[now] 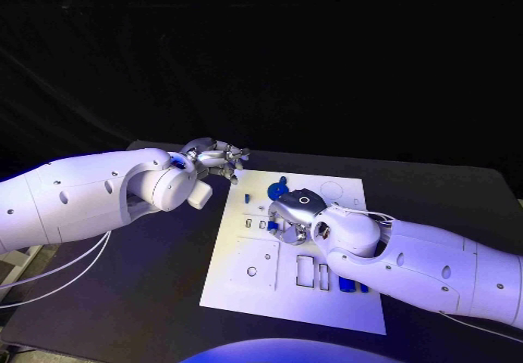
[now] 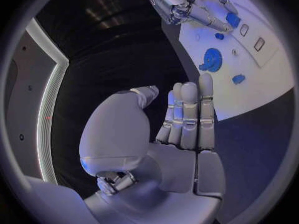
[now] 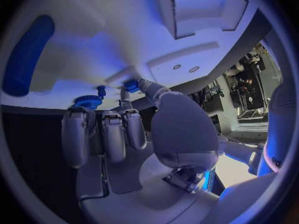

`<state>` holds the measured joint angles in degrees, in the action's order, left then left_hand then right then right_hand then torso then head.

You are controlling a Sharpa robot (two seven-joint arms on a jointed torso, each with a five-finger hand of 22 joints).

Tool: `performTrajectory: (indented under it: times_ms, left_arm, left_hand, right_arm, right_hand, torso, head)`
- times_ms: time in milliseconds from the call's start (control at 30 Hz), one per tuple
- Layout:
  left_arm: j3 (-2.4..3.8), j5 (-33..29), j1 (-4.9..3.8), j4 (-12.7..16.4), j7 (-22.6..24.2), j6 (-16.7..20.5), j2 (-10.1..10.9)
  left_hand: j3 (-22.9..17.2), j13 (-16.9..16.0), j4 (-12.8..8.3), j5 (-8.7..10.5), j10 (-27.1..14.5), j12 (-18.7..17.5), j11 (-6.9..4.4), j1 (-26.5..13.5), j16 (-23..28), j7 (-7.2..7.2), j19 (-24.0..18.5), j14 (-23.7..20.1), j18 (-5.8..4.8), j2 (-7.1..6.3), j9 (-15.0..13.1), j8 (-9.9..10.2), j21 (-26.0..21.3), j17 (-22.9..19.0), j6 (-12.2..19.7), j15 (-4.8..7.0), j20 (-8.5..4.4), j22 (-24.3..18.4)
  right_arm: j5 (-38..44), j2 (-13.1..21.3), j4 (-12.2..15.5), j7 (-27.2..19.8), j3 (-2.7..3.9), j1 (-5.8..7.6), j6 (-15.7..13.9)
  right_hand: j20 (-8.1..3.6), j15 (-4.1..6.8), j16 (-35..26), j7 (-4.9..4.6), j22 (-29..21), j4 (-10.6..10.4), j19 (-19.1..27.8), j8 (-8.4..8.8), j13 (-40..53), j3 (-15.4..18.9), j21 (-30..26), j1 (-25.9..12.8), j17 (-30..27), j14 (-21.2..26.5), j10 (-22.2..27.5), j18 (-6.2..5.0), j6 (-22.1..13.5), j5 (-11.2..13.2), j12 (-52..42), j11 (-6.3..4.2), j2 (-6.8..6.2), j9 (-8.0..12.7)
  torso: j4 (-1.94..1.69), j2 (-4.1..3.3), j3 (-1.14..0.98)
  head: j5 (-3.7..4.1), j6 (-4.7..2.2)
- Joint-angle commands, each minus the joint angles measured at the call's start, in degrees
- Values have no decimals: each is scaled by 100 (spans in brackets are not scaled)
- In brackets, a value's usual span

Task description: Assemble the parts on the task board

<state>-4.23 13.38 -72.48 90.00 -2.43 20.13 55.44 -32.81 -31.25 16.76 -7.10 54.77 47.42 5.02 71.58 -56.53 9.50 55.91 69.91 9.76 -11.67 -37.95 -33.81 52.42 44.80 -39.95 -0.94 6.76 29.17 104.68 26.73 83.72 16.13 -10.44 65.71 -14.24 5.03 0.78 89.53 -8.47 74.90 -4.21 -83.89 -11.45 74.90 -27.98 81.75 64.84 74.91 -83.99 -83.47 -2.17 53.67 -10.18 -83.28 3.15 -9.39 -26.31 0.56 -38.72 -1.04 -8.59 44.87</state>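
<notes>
Free: bare table [image 1: 142, 302] left of the task board [image 1: 261, 291], open to you | Blocked: right robot hand [image 1: 292, 215] sits over the board's middle | Far edge: left robot hand [image 1: 216, 160] hovers beside the corner | Obstacle: blue gear [image 1: 278, 185] stands between both hands

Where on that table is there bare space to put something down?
Free: black table left of the task board, below the left hand; also its far right corner. Crowded: mid-board, where the right hand sits among blue parts.
</notes>
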Motion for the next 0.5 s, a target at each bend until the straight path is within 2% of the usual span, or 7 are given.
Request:
performTrajectory:
  times_ms: [33, 500]
  left_arm:
    - [5, 29, -5, 8, 1, -99, -7]
    - [5, 38, -5, 7, -18, -103, 2]
  left_hand:
    - [-25, 4, -1, -9, -24, -37, -3, 12, 35, 8, 36, -36, 76, 21, 5, -22, -23, -5, 48, -14, 12, -8]
    - [-25, 10, -3, -9, -26, -37, -2, 11, 35, 8, 38, -35, 75, 21, 10, -23, -27, -4, 51, -14, 12, -11]
  right_arm:
    - [-31, -9, -5, 66, -1, -2, 90]
    - [-110, -37, -12, 66, -1, -2, 65]
  right_hand:
    - [57, -52, -9, -16, 988, -57, -97, 54, 722, 9, -25, 12, 1335, -562, 9, -3, -104, 22, 43, 71, -67, 29]
    - [87, -80, -12, -42, 988, -125, -95, 85, 706, 28, -33, -41, 1326, -560, 31, -5, -155, -33, 60, 100, -66, 53]
  torso:
    - [2, -4, 2]
    - [-4, -3, 2]
  head:
    - [0, 5]
    - [7, 8]
